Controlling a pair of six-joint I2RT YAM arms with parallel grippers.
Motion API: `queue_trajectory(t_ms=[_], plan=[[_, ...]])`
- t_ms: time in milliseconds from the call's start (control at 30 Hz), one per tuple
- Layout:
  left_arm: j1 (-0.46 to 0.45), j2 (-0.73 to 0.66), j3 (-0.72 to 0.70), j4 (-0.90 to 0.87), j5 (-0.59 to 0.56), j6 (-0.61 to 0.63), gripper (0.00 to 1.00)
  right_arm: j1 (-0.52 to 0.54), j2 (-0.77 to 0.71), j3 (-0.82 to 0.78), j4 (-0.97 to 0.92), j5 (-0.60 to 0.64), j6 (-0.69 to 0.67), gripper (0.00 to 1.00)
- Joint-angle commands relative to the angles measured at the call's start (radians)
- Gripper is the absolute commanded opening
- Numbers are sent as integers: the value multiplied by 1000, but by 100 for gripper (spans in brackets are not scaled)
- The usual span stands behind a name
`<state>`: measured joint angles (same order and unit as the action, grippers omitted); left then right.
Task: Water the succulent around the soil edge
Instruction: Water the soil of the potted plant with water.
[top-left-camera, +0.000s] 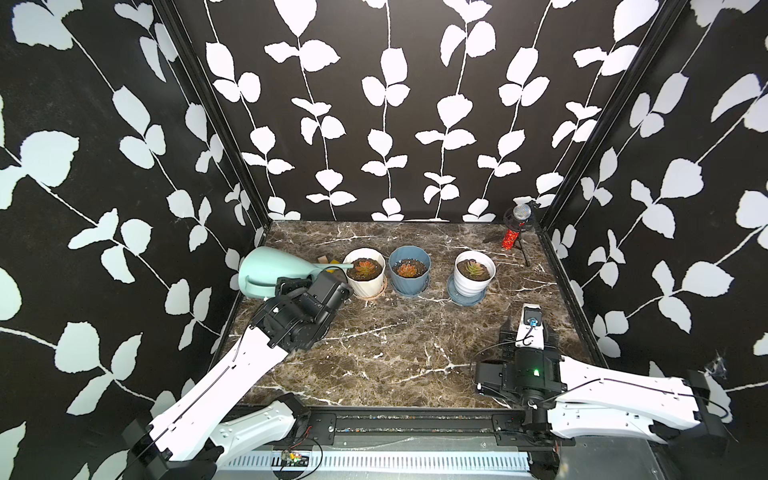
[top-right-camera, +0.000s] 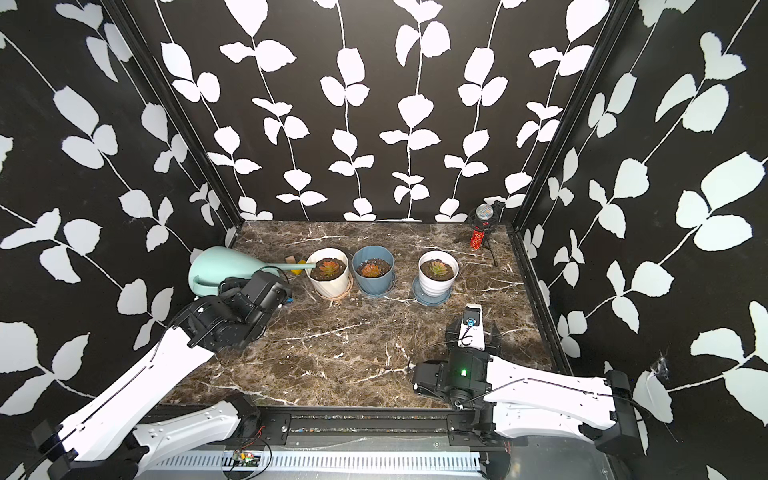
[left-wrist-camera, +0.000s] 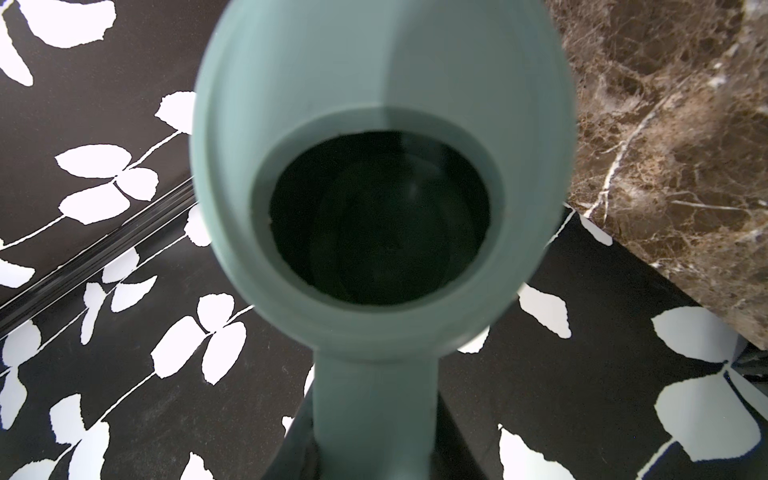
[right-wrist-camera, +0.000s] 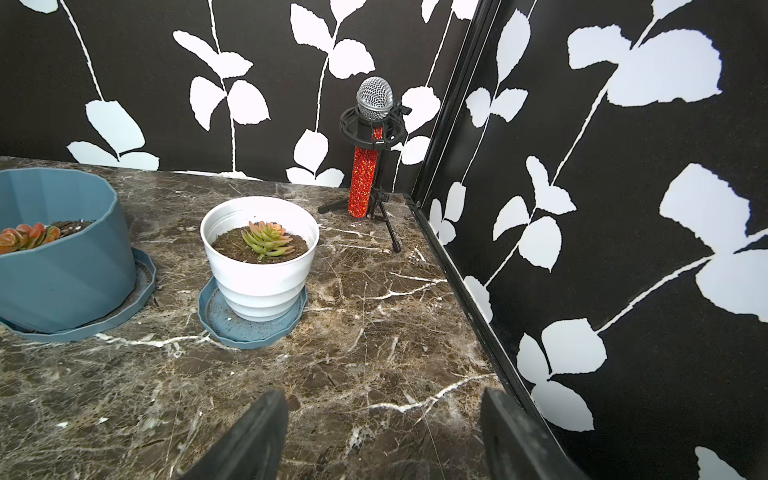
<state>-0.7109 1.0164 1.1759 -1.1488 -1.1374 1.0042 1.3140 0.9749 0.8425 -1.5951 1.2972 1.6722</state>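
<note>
A: How will the can handle?
B: The watering can (top-left-camera: 272, 270) is rigid moulded plastic with a matte skin, so it shouldn't be slippery. It's probably light when empty. The fill is unknown: the left wrist view looks straight into the fill hole (left-wrist-camera: 378, 216) and shows only dark. The long spout reaches far from the grip, so expect its end to swing wide as the can tips.
A: Hold point?
B: The loop handle (left-wrist-camera: 374, 415). The body is too wide for the jaws. The left gripper (top-left-camera: 286, 286) has its jaws pinched on that handle.
A: Where is it?
B: It looks lifted off the table (top-left-camera: 395, 340) and tipped over, with the spout about level. It's just beside the cream pot (top-left-camera: 365, 284), on the side away from the blue pot (top-left-camera: 409, 272).
A: Looks?
B: Pale mint green, teardrop body, long thin spout.
A: Right side?
B: The right gripper (right-wrist-camera: 382, 440) has its jaws spread with nothing between them. It's well apart from the cream pot, out past the white pot (top-left-camera: 475, 274).
A: Target?
B: The succulent (top-left-camera: 365, 268) is a red-orange rosette, centred in the cream pot's dark soil (top-left-camera: 376, 273). Treat the leaves as fragile.
A: Spout?
B: The spout tip (top-left-camera: 348, 264) is over the cream pot's rim on the can side, so it's at the soil edge and clear of the leaves. I can't make out a stream.
</note>
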Motion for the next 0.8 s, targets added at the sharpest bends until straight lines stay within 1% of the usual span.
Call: queue_trajectory(t_ms=[0,333,767], plan=[[31,0,-5,67,-44,22,0,-9,-9,-22,-34,6,12,76],[77,7,-5,89,-46,42,0,-13,-19,-32,-36,8,14,76],[102,59,7,153,-29,32,0,-19,-30,-31,-39,12,6,76]])
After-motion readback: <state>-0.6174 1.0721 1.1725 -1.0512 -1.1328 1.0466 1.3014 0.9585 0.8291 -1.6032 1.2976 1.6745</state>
